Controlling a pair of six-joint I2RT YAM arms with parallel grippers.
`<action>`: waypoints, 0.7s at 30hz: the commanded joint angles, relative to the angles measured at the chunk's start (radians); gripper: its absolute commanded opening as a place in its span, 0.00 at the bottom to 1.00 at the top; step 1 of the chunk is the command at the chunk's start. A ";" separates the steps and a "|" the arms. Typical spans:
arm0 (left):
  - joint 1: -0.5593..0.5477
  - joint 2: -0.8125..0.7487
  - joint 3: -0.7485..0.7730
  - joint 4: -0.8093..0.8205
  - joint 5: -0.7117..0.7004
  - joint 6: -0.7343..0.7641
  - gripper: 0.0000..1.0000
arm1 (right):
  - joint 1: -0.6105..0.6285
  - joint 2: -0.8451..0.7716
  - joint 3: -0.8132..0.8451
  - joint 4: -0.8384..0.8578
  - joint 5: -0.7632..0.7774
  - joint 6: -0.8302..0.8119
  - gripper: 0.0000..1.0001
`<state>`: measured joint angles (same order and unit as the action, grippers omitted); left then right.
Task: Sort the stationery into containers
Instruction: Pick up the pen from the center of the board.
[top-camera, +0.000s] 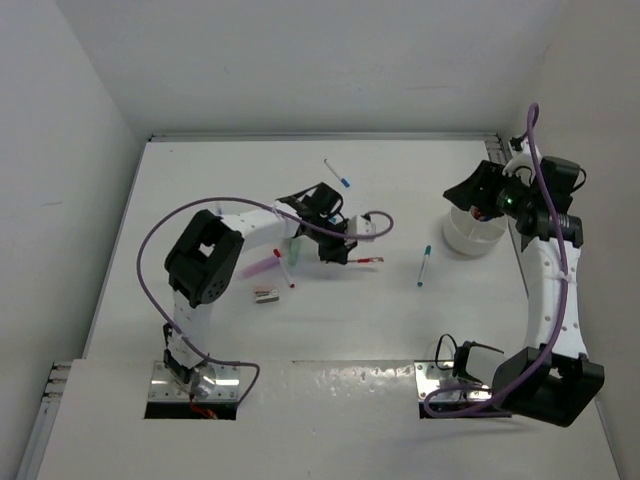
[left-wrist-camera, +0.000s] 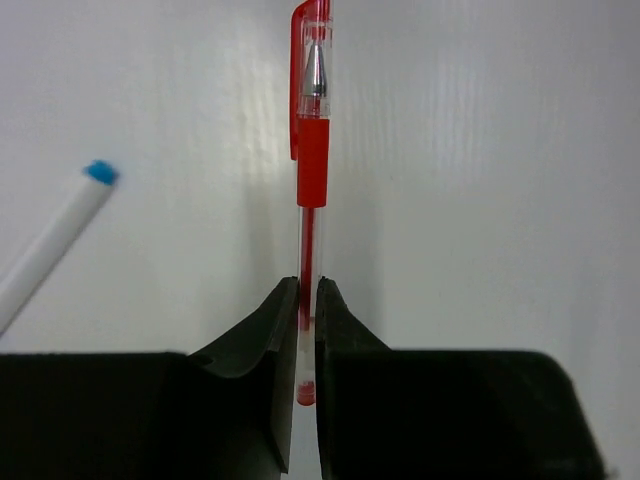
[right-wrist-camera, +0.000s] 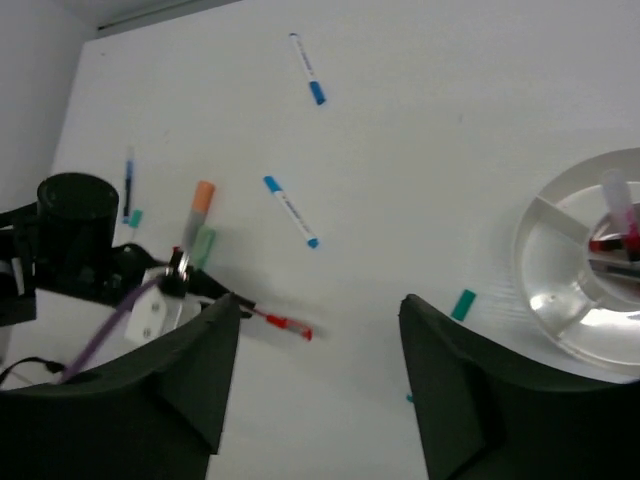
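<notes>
My left gripper (left-wrist-camera: 308, 300) is shut on the rear end of a red pen (left-wrist-camera: 312, 170), whose capped tip points away from it over the table. From above, that gripper (top-camera: 337, 247) is mid-table with the red pen (top-camera: 366, 261) sticking out to the right. My right gripper (right-wrist-camera: 320, 330) stands open with nothing between its fingers, hovering (top-camera: 490, 197) over the white tub (top-camera: 470, 236). The tub (right-wrist-camera: 556, 300) has dividers, and reddish items lie in one compartment. A teal-capped pen (top-camera: 424, 266) lies between the two grippers.
A blue-capped pen (top-camera: 337, 172) lies at the back. A pink highlighter (top-camera: 262, 267), a green highlighter (top-camera: 293, 252), another red pen (top-camera: 285, 270) and a small block (top-camera: 265, 295) lie by the left arm. An orange highlighter (right-wrist-camera: 200, 203) shows in the right wrist view.
</notes>
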<state>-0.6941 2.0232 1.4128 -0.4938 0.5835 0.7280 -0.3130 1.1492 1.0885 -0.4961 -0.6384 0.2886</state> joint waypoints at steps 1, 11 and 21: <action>0.062 -0.155 0.054 0.226 0.142 -0.404 0.00 | 0.024 -0.029 0.008 0.042 -0.099 0.078 0.67; 0.073 -0.304 -0.064 0.676 0.197 -1.025 0.00 | 0.190 0.029 0.010 0.074 -0.121 0.218 0.72; 0.051 -0.305 -0.051 0.676 0.231 -1.015 0.00 | 0.302 0.089 0.017 0.194 -0.119 0.337 0.71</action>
<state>-0.6350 1.7309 1.3579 0.1299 0.7799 -0.2615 -0.0273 1.2388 1.0832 -0.3916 -0.7433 0.5732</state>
